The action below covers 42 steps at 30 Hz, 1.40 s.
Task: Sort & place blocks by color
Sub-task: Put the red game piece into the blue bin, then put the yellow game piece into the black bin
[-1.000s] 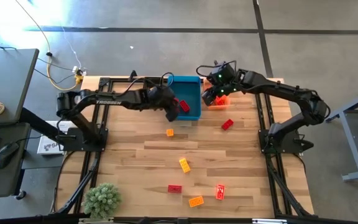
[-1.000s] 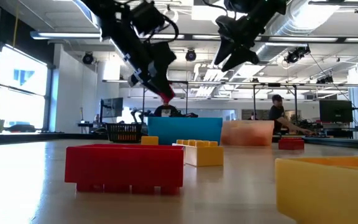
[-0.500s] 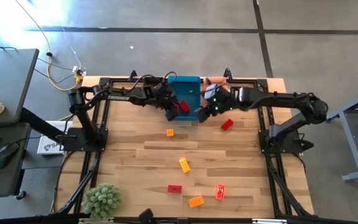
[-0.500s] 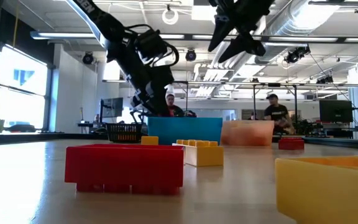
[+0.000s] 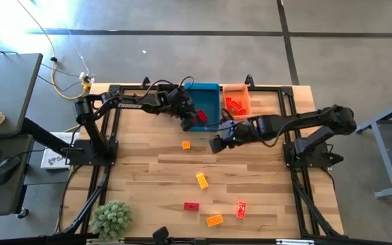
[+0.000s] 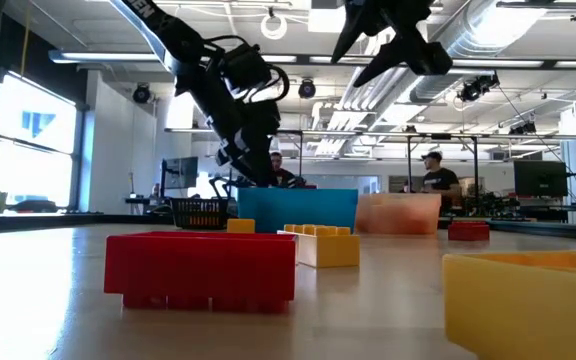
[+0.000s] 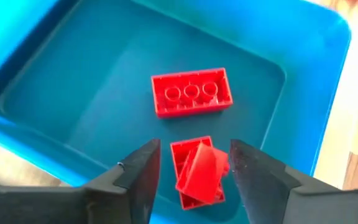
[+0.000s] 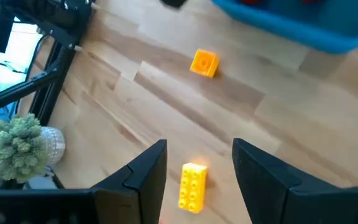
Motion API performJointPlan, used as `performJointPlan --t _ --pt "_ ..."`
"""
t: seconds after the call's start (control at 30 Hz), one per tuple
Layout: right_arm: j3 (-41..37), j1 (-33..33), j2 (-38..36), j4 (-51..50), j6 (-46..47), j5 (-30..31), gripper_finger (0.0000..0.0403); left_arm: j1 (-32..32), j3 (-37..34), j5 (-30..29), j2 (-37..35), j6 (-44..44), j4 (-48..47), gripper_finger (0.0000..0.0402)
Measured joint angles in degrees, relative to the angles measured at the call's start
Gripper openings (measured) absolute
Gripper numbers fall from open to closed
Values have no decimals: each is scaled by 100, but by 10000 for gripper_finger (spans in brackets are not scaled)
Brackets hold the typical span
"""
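Note:
My left gripper (image 7: 194, 150) (image 5: 190, 117) hangs open over the blue bin (image 7: 61, 99) (image 5: 208, 102). A red block (image 7: 201, 169) lies below, between the fingers, tilted on a second red block (image 7: 185, 186). I cannot tell whether a finger touches it. A third red block (image 7: 191, 92) lies flat on the bin floor. My right gripper (image 8: 197, 149) (image 5: 216, 144) is open and holds nothing, above the table's middle. A yellow block (image 8: 192, 186) and a small orange block (image 8: 204, 63) lie on the wood beneath it.
The orange bin (image 5: 237, 102), holding several blocks, stands right of the blue bin at the far edge. Loose blocks lie toward the near edge: yellow (image 5: 201, 180), red (image 5: 191, 206), orange (image 5: 214, 220), red (image 5: 241, 209). A small plant (image 5: 111, 219) stands at the near left corner.
My left gripper has gone down toward the blue bin, and the red block that showed at its fingertips now lies in the bin. My right gripper has travelled from over the orange bin toward the table's left and near edge, out over the middle of the table.

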Motion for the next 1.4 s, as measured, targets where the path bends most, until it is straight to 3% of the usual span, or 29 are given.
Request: performJointPlan --t 0.27,0.53,0.9,1.13,1.4 --pt "0 418 511 1082 167 -27 169 -13 517 -20 -169 703 -420 191" --pt "0 650 644 2187 -221 -45 169 2 1267 -98 -177 1047 -1856 189" --pt "0 733 611 2881 -938 -329 169 7 2286 -1242 -177 1422 -3932 188" --pt "558 840 611 2357 -1456 -198 169 7 2729 -2012 -177 1376 -5258 188" --pt "1538 900 832 685 -1661 177 169 78 2816 -2107 -196 749 -6362 188"
